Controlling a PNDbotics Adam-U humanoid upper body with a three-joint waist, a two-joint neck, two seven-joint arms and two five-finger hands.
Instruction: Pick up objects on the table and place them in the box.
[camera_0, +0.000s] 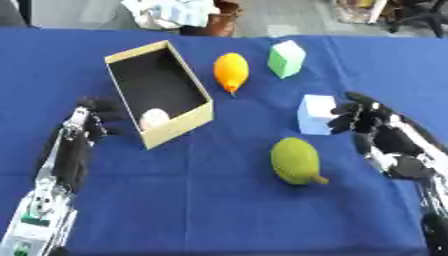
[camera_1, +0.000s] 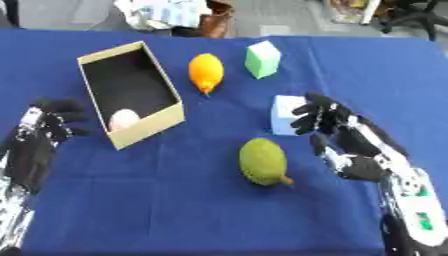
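An open tan box (camera_0: 200, 117) with a dark inside lies left of centre, and a pale round thing (camera_0: 154, 119) sits in its near corner. Right of the box lie an orange fruit (camera_0: 231, 71), a green cube (camera_0: 286, 59), a light blue-white cube (camera_0: 313, 114) and a green pear-shaped fruit (camera_0: 296, 161). My right hand (camera_1: 346, 135) is open, its fingertips (camera_1: 306, 117) in the air above the blue-white cube's right side, clear of it. Left of the box, my left hand (camera_0: 89, 120) hangs with fingers relaxed and holds nothing.
A blue cloth (camera_0: 210, 210) covers the table. Past the far edge stand a brown object (camera_0: 214, 22) and some white and blue packaging (camera_0: 171, 12). Chair legs (camera_1: 411, 15) show at the far right.
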